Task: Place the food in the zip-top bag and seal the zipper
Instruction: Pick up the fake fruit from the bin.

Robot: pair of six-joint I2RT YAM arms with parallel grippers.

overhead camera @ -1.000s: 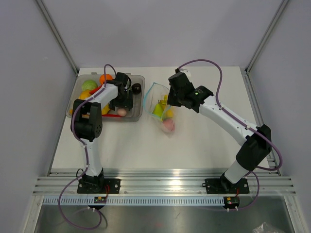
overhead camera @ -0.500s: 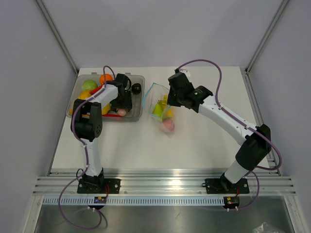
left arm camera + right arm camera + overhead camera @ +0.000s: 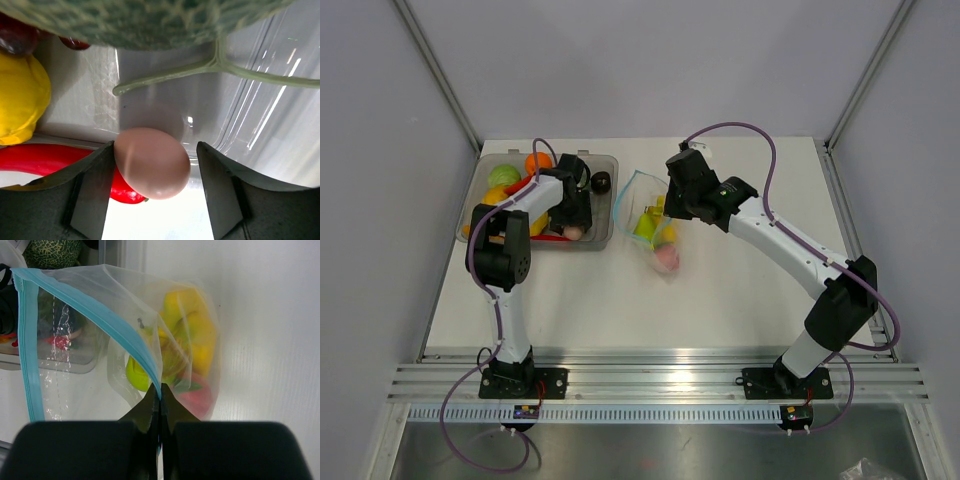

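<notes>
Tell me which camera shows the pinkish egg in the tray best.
The left wrist view: the egg fills the centre between the fingers of the open left claw. Top external shows only a small pinkish spot in the tray. The right wrist view doesn't show it.

The white table [image 3: 740, 290] runs back to grey walls, with a metal rail [image 3: 660, 380] along its near edge. A clear tray [image 3: 607, 160] sits flat on it in the far left corner. Just right of the tray, close to its right wall, is a clear bag [image 3: 638, 198]. The bag's closed end rests on the table a little nearer than the tray's near edge. Its blue-edged mouth stands open toward the tray.
</notes>
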